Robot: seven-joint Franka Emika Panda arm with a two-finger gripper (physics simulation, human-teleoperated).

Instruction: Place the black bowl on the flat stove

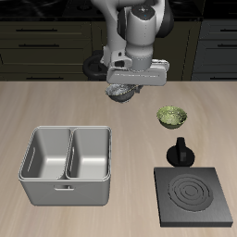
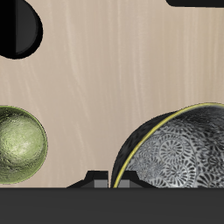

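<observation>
The black bowl (image 1: 121, 92), with a thin yellow-gold rim and a grey-white patterned inside, is near the table's back, right under my gripper (image 1: 126, 85). In the wrist view the bowl (image 2: 179, 149) is large and close, and its rim runs up to my gripper (image 2: 111, 178), whose jaws stand close together on that rim. The flat stove (image 1: 194, 196), a dark square plate with ring marks, lies at the table's front edge, with its black knob (image 1: 181, 151) on the side facing the robot. The knob also shows in the wrist view (image 2: 17, 31).
A green-yellow patterned bowl (image 1: 172, 116) sits between the black bowl and the stove; it also shows in the wrist view (image 2: 19, 144). A grey two-part metal basin (image 1: 69, 165) stands toward the front, beside the stove.
</observation>
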